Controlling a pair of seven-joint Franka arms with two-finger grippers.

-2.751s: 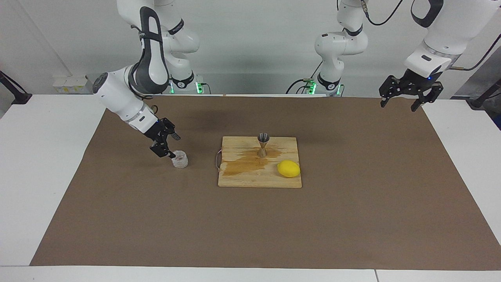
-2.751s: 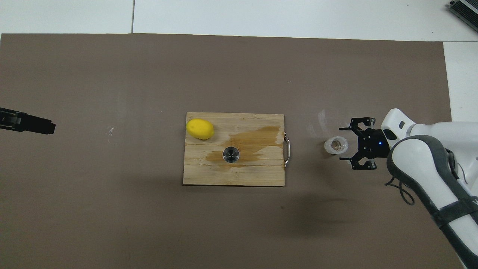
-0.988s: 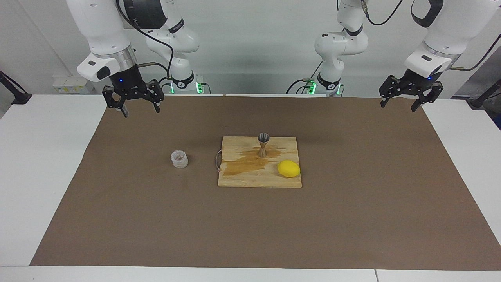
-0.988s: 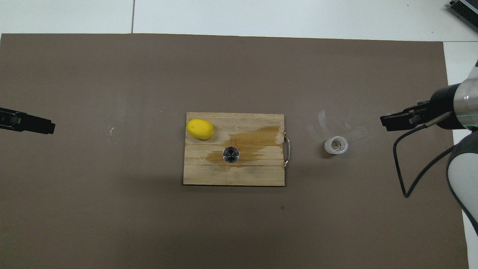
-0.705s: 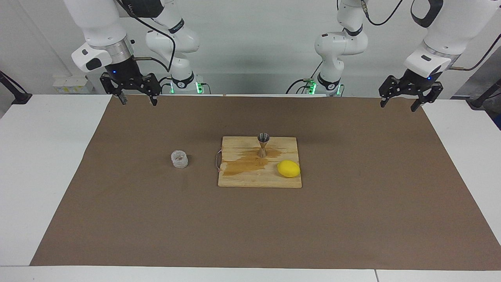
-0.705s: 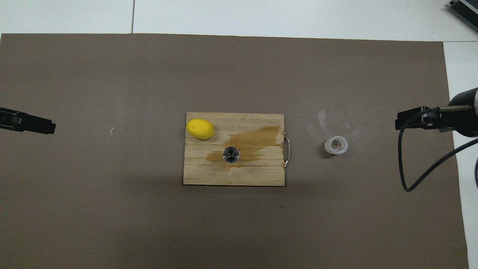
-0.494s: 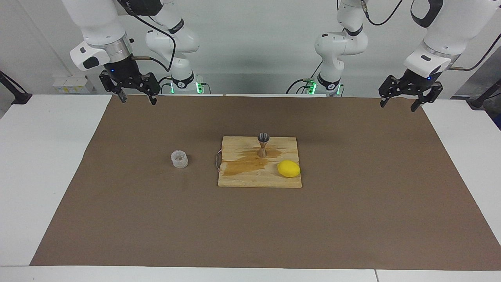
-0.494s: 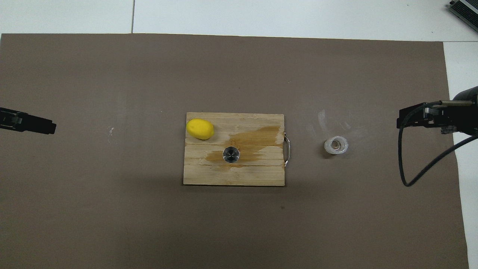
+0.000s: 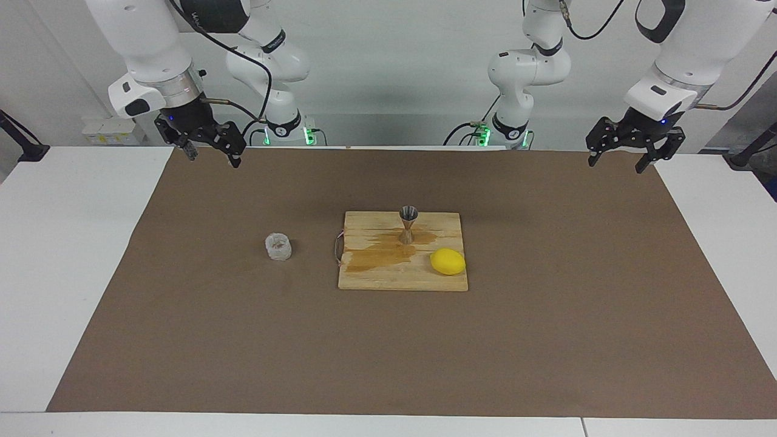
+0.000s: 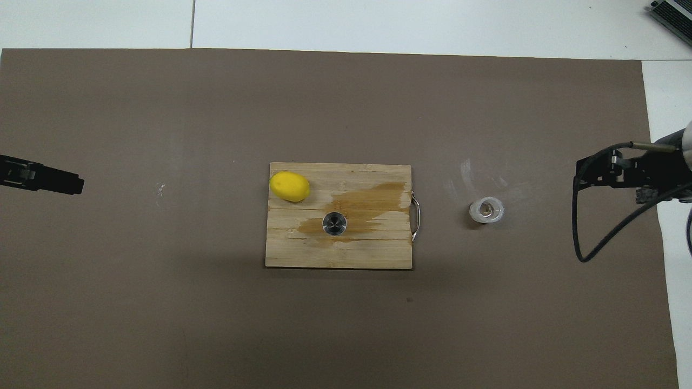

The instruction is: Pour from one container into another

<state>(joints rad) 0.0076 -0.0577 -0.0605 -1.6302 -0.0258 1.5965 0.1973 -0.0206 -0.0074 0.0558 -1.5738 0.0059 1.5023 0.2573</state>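
The right gripper (image 9: 210,153) hangs with its two fingers spread apart and nothing between them, at the upper left of the facing view, up in the air over the corner of the brown mat (image 9: 546,340) at the right arm's end of the table. In the overhead view the same gripper (image 10: 597,175) pokes in from the right edge at mid-height, with a black cable looping down below it.

The left gripper (image 9: 616,159) also hangs released, fingers parted and empty, at the upper right of the facing view over the mat's other corner; this arm waits. In the overhead view only its dark tip (image 10: 59,182) shows at the left edge.

The faceted clear glass cup (image 9: 278,247) stands upright on the mat, left of centre in the facing view, well apart from both grippers. Something brownish shows inside it from overhead (image 10: 486,210). It sits near the metal handle (image 9: 337,247) of the wooden cutting board (image 9: 388,276), not touching it.

The steel jigger (image 9: 408,224) stands upright on the board at frame centre, in a brown wet stain (image 9: 379,254) that spreads across the planks. From overhead the jigger (image 10: 334,223) shows as a round steel mouth. A yellow lemon (image 9: 448,261) lies on the board just beside the jigger, apart from it, by the board's corner.
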